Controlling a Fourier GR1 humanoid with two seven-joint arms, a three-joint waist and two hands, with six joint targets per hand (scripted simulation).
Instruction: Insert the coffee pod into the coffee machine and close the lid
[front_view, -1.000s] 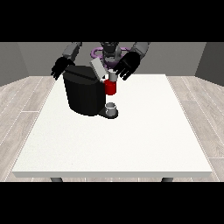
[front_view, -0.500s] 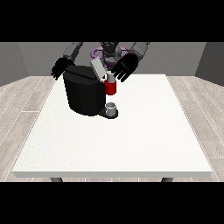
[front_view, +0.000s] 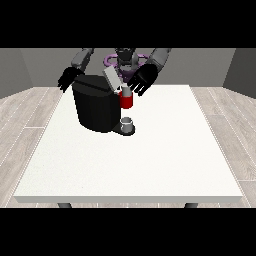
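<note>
- One view only, from across the tabletop (front_view: 130, 165), facing the robot (front_view: 125, 59).
- It looks down from above, far enough back to take in the whole tabletop; the robot sits small at the top.

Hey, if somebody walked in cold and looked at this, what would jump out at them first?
Probably the big black coffee machine on the far left part of the white table, its grey lid tilted up. Next, the red part at its front, above a small grey cup. The hand at the view's right hovers by the lid, fingers spread; the hand at the view's left hangs behind the machine.
</note>
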